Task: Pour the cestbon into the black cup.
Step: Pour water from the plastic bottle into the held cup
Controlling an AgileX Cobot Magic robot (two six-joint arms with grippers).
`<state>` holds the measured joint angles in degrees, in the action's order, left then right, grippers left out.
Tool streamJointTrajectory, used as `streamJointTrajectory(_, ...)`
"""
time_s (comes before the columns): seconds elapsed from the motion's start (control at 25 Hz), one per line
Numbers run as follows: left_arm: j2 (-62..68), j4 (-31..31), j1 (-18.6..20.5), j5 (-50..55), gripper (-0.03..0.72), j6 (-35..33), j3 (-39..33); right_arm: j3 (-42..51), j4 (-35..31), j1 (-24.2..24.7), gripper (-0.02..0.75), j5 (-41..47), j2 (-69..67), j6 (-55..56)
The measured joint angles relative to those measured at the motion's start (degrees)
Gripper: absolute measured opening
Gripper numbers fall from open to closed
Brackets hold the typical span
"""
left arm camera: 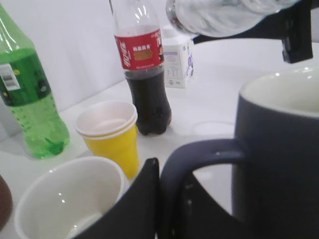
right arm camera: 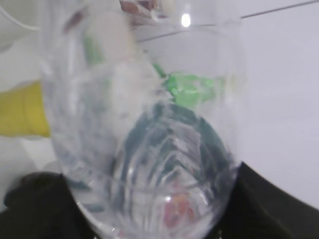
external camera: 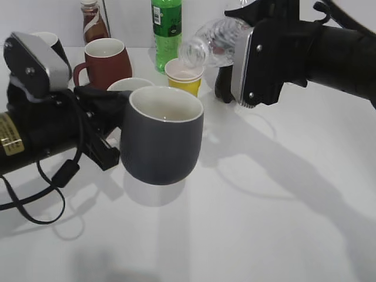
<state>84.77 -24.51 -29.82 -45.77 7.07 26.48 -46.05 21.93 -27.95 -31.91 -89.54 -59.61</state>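
White table (external camera: 282,194), pale wall behind. Left gripper (external camera: 108,126) is closed on the loop handle of the black cup (external camera: 163,138), holding it upright and lifted clear of the tabletop, its shadow below; mouth faces up, white inside visible. In the left wrist view the dark finger (left arm camera: 137,209) sits against the handle loop. Right gripper (external camera: 247,64) is clamped around the body of the cestbon (external camera: 214,44), held in the air at upper right. Bottle is tipped near horizontal: long axis runs right to left, neck end pointing left and slightly down, mouth above the yellow paper cup (external camera: 185,77) and behind the black cup, not over its rim. No stream visible. Right wrist view shows the clear ribbed bottle (right arm camera: 149,149) filling most of the frame, blurred. Around: white cup (external camera: 126,85) just behind the black cup, maroon mug (external camera: 106,59), green soda bottle (external camera: 167,32), cola bottle (left arm camera: 144,69), small white carton (left arm camera: 178,62) farther back.
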Motion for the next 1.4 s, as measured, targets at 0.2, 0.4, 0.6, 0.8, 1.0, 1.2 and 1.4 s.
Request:
streamJointTrajectory(0.2, 1.07, -0.05, 0.00, -0.88, 0.038, 0.00, 0.00, 0.00, 0.12, 0.00, 0.447, 0.00, 0.00, -4.85)
streamJointTrajectory(0.4, 2.56, -0.05, 0.00, -2.86, 0.038, 0.02, 0.00, 0.00, 0.16, 0.00, 0.447, -0.64, 0.00, -8.90)
streamJointTrajectory(0.6, 4.61, -0.05, 0.00, -3.24, 0.038, 0.02, 0.00, 0.00, 0.16, 0.00, 0.447, -1.96, 0.00, -11.49)
streamJointTrajectory(0.8, 6.24, -0.05, 0.00, -4.10, 0.038, 0.02, 0.00, 0.00, 0.18, 0.00, 0.447, -2.90, 0.00, -13.62)
streamJointTrajectory(1.0, 6.90, -0.05, 0.00, -4.83, 0.038, 0.02, 0.00, 0.00, 0.22, 0.00, 0.447, -3.54, 0.00, -15.90)
streamJointTrajectory(1.2, 6.90, -0.10, 0.00, -5.55, 0.038, 0.02, 0.00, 0.00, 0.22, 0.00, 0.447, -4.45, 0.00, -16.42)
streamJointTrajectory(1.4, 6.90, -0.22, 0.00, -5.58, 0.038, 0.02, 0.00, 0.00, 0.22, 0.00, 0.447, -4.52, 0.00, -16.64)
